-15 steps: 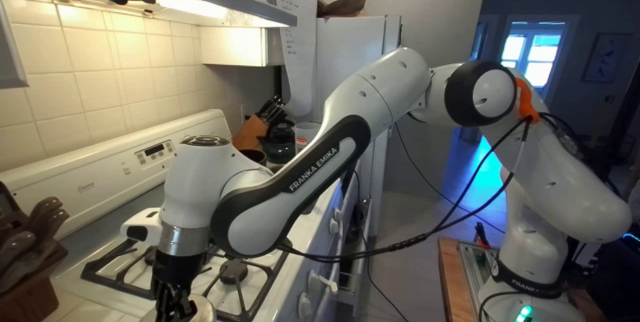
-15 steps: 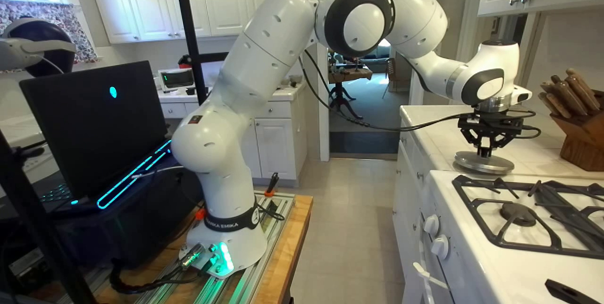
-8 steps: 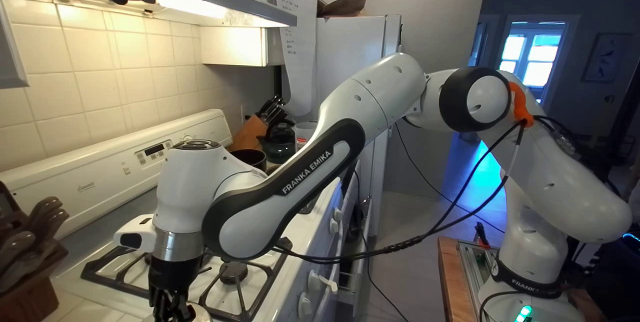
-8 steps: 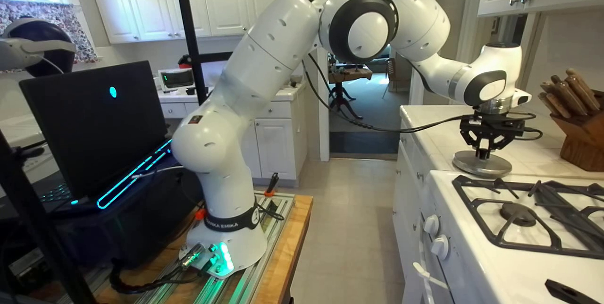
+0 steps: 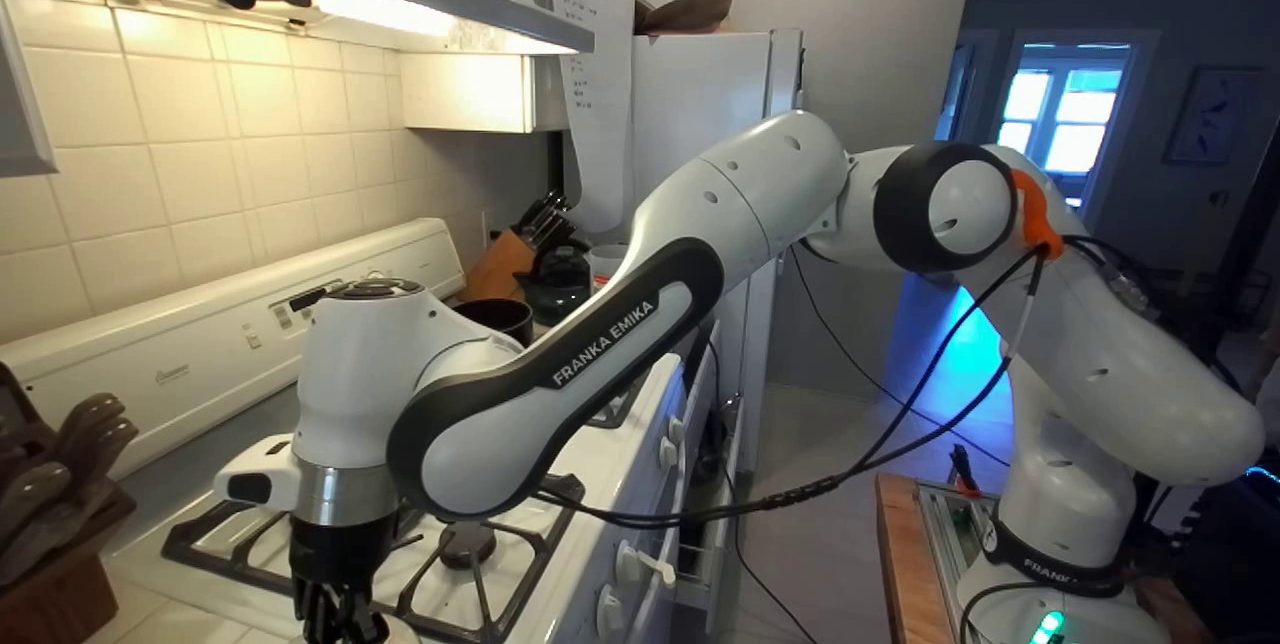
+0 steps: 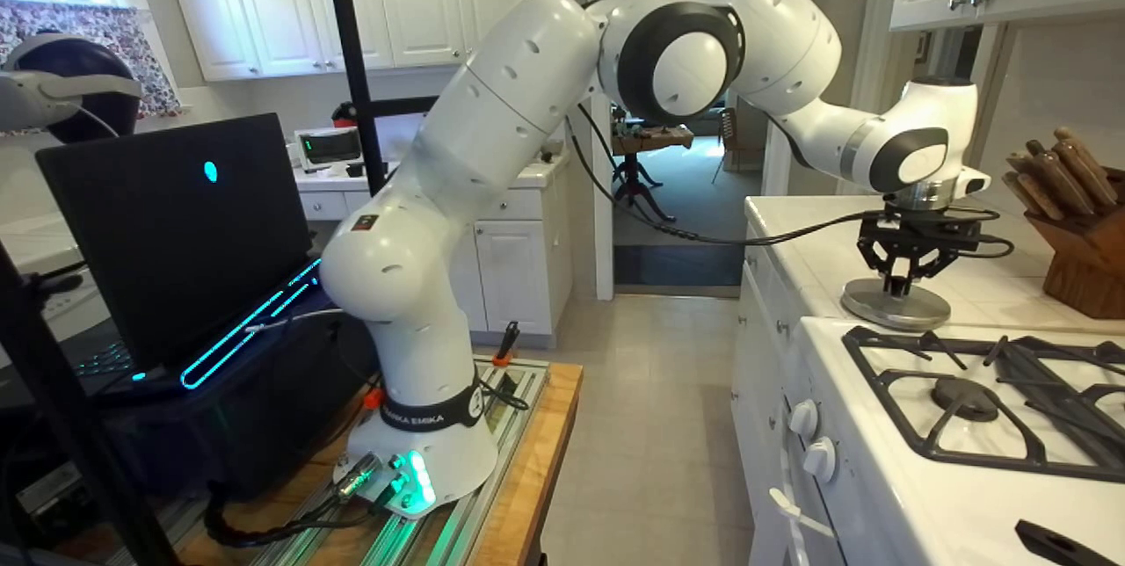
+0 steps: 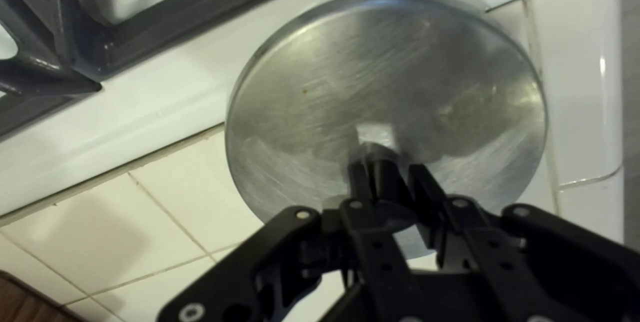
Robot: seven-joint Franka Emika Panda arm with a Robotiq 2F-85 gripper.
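Where tiled counter (image 6: 809,257) meets stove (image 6: 949,500), the gripper (image 7: 388,172), barely parted, clasps a metal lid's (image 7: 380,67) knob (image 7: 388,187). A knife block (image 6: 1085,260) stands nearby.

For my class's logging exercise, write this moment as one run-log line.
jaws: closed on knob | held: metal lid | place: where counter meets stove | contact below: unclear | nearby: knife block

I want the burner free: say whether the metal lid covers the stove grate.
No: in the wrist view, white stovetop shows between the metal lid and the stove grate.
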